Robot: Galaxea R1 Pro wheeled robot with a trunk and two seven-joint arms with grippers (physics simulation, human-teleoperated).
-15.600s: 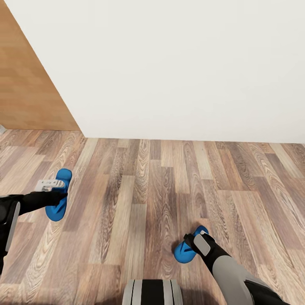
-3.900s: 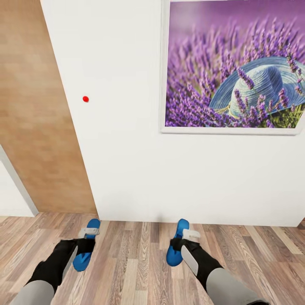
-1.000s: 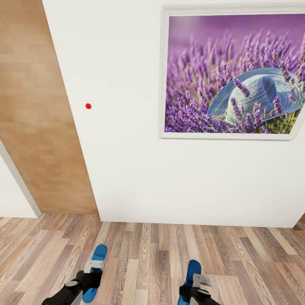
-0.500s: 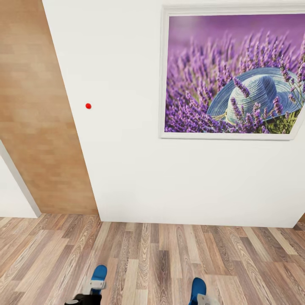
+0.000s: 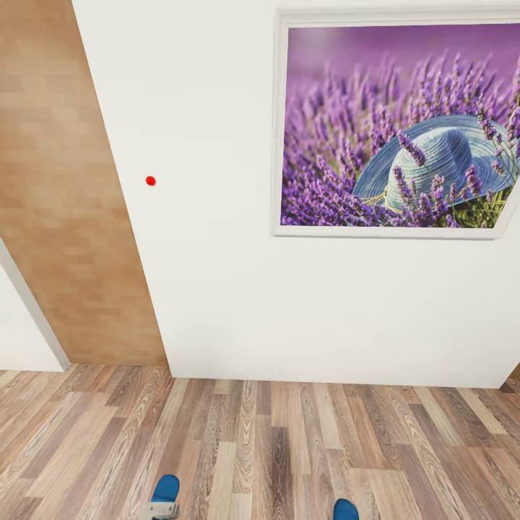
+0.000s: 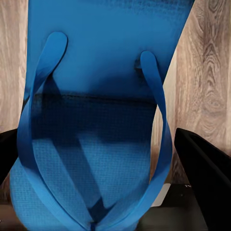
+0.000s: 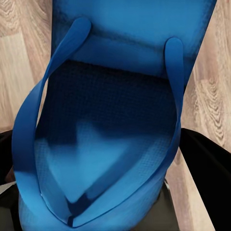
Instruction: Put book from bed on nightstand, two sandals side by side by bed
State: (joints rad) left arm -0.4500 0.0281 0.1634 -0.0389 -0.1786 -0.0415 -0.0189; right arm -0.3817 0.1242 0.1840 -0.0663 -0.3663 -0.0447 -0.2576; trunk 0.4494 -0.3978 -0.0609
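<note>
While each hand grips one, both sandals (image 6: 96, 96) (image 7: 120, 106) show bright blue soles and thin straps.

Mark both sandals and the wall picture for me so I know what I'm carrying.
left sandal (image 6: 96, 72), left wrist view, on the blue sole between the straps.
right sandal (image 7: 120, 130), right wrist view, on the sole under the straps.
wall picture (image 5: 397, 130), head view, on the lavender print.

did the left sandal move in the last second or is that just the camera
Yes. The framed lavender picture and red dot sit unchanged, so the camera held. The left sandal slid down toward the head view's bottom edge.
</note>
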